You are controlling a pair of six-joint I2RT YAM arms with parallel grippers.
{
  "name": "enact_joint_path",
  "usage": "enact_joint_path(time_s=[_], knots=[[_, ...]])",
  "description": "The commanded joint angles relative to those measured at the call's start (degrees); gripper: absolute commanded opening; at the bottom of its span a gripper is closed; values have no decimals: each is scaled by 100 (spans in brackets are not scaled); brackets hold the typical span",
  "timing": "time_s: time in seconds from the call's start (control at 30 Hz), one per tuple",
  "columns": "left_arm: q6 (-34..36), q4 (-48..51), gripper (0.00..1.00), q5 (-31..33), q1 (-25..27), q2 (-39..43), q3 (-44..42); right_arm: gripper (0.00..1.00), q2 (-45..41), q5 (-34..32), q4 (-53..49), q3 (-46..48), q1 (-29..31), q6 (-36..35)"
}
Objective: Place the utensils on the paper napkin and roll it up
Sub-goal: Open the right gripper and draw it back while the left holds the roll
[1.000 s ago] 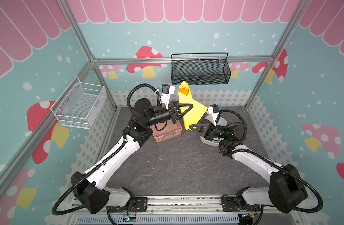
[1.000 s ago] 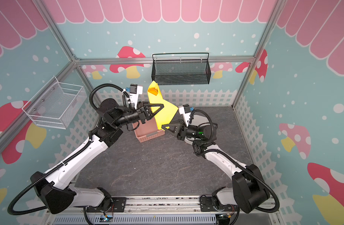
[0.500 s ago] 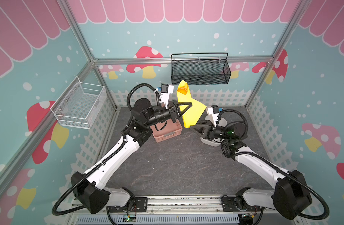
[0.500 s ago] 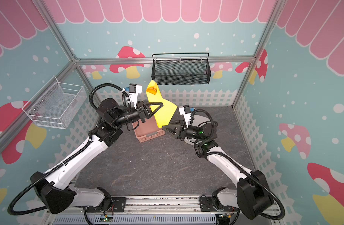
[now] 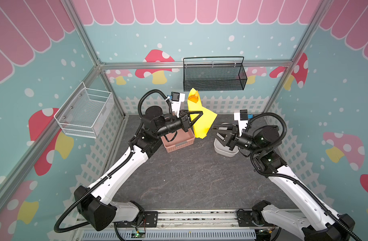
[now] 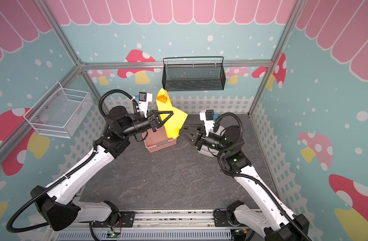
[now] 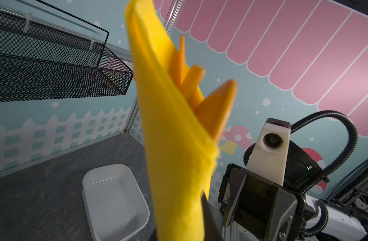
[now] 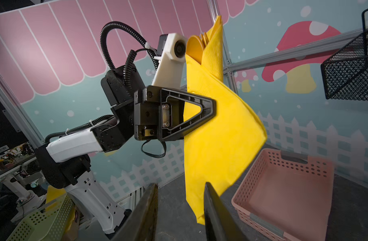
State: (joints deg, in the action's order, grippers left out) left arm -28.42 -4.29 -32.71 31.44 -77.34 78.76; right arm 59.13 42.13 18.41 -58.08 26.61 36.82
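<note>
A: Where is the bundle?

B: In the air. The left gripper [image 5: 199, 114] is clamped across the middle of the paper napkin [image 5: 204, 125] and holds it upright above the pink basket [image 5: 179, 144]. The utensils [image 5: 193, 98] sit inside the fold, and only their orange tops show at the upper end.

A: And the other arm?

B: The right gripper [image 5: 216, 132] has its 2 fingers apart and holds nothing. It hangs over the white tub [image 5: 225, 152], just beside the napkin's lower corner.

A: Is the roll finished?

B: Probably not. 1 wide flap juts out sideways instead of wrapping round, so the tube looks loose.

A: How should the robot go on?

B: The right gripper would likely do best to pinch the free flap near its edge, taking paper only, and draw it gently round toward the clamped side. Thin paper tears under a hard pull. The left arm should hold firm and avoid tilting, or the cutlery could slide out of an open end.
</note>
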Motion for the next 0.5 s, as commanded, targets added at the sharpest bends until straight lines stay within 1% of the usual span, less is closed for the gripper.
enact_joint_path(time_s=[0.0,0.23,0.47], knots=[[214,133,6,26,-57,117,-56,38,147,216,-276,-310,1,-307],[171,74,3,-256,-52,79,-45,38,531,354,-530,-801,-4,-333],[61,-95,1,-542,-55,60,-67,40,726,307,-811,-1003,-6,-474]])
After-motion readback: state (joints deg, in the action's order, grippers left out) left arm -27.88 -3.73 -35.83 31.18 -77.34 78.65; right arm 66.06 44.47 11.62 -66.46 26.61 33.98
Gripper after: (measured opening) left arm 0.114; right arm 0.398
